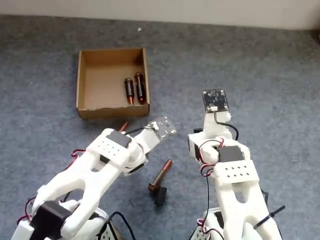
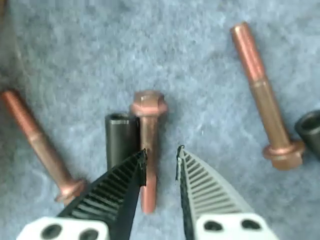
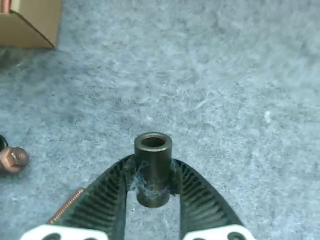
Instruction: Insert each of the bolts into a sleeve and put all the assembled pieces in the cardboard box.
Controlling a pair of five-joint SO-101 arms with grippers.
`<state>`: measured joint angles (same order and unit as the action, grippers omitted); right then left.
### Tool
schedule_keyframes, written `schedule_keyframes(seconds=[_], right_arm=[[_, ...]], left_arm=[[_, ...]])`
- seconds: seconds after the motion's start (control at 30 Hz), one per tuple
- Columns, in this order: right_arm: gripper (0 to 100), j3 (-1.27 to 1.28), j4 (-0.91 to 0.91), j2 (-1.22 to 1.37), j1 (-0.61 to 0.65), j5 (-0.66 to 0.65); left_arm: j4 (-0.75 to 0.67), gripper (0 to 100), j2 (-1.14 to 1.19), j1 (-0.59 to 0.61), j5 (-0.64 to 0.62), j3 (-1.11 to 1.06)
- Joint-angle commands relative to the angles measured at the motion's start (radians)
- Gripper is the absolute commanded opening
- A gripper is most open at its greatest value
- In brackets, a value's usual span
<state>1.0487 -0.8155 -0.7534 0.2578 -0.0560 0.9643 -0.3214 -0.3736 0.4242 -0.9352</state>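
Our right gripper (image 3: pixel 153 166) pinches a dark sleeve (image 3: pixel 153 150) above the grey carpet (image 3: pixel 240 75). Our left gripper (image 2: pixel 161 151), fingers slightly spread, hovers over a bolt (image 2: pixel 148 107) lying just beside a second sleeve (image 2: pixel 121 137). A second bolt (image 2: pixel 37 142) and a third bolt (image 2: pixel 262 95) flank them. Two assembled pieces (image 1: pixel 139 87) already lie in the cardboard box (image 1: pixel 87 107), toward the carpet's far edge on the left. We judge three pairs remain. A pale wall (image 1: pixel 200 7) borders that edge.

Coppery metal bolts (image 2: pixel 148 150), matt black sleeve (image 3: pixel 153 167), fuzzy grey carpet (image 3: pixel 225 75).
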Motion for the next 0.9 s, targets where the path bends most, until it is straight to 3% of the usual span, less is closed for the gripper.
schedule_keyframes(seconds=[0.0, 0.23, 0.43, 0.73, 0.87], right_arm=[[0.5, -0.004, 0.025, -0.033, -0.015, 0.0], [0.5, -0.004, 0.025, -0.033, -0.015, 0.0], [0.5, -0.004, 0.025, -0.033, -0.015, 0.0], [0.5, -0.004, 0.025, -0.033, -0.015, 0.002], [0.5, -0.004, 0.025, -0.033, -0.015, 0.002]], left_arm=[[-0.084, 13, 0.012, -0.012, -0.009, 0.053], [-0.107, 13, 0.025, -0.008, -0.043, 0.082], [-0.101, 13, 0.168, -0.008, -0.043, 0.142], [-0.011, 12, 0.292, -0.012, -0.048, 0.262], [-0.014, 3, 0.262, -0.013, -0.049, 0.248]])
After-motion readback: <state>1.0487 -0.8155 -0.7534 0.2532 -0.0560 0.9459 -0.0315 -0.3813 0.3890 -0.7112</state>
